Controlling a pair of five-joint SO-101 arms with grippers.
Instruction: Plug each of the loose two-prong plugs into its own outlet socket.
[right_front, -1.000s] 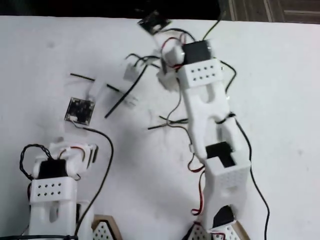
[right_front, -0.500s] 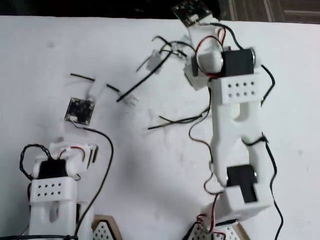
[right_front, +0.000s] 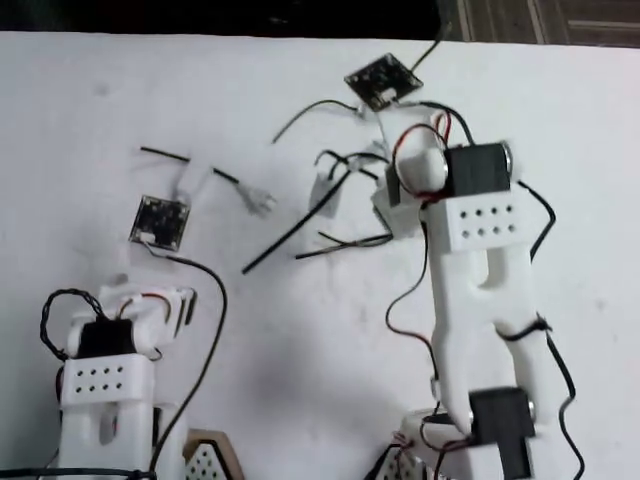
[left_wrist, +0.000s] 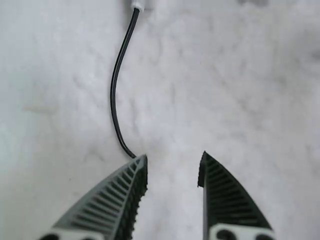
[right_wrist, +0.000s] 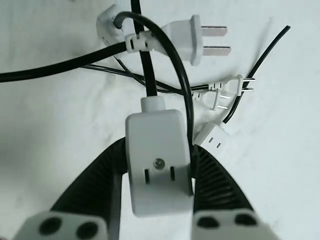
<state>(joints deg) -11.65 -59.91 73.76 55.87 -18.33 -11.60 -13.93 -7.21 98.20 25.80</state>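
A white table (right_front: 90, 130) is seen across the high view, its top faintly mottled (a small grey smudge (right_front: 101, 90) is marked near the far left corner). Beyond its far edge a dark strip (right_front: 200, 15) is spread, and a patch of brown striped floor (right_front: 540, 18) is shown at the far right. In the left wrist view the table's surface is rendered grainy and uneven.

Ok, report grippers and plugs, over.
Left gripper open over table. Right gripper shut on outlet socket. Two-prong plug loose beyond it, unplugged. Black cable loops past socket.
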